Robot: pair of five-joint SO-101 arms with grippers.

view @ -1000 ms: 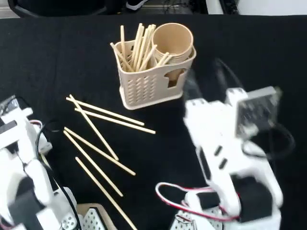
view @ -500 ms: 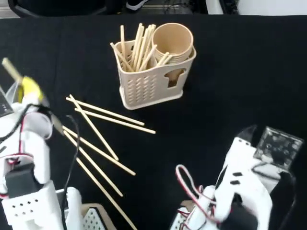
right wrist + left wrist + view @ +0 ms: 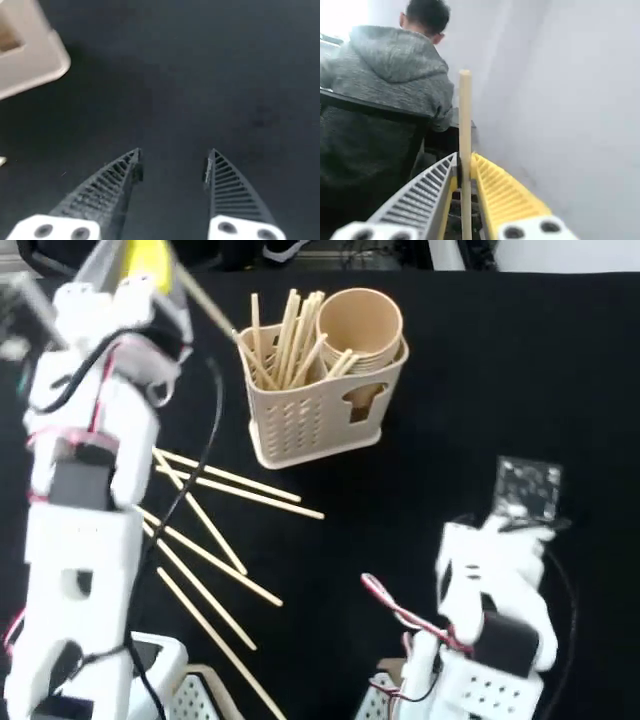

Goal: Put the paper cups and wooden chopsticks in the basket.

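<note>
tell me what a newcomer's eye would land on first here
The left arm's yellow end effector is shut on one wooden chopstick, up at the table's far left, beside the basket. The basket already holds paper cups and a bundle of chopsticks, while loose chopsticks lie scattered on the black table, nearer the arms.

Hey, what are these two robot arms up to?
The left hand has a wooden chopstick pinched and raised near the basket, which already holds chopsticks and paper cups. Several loose chopsticks lie on the black table. The right hand hangs open over bare table, holding nothing.
</note>
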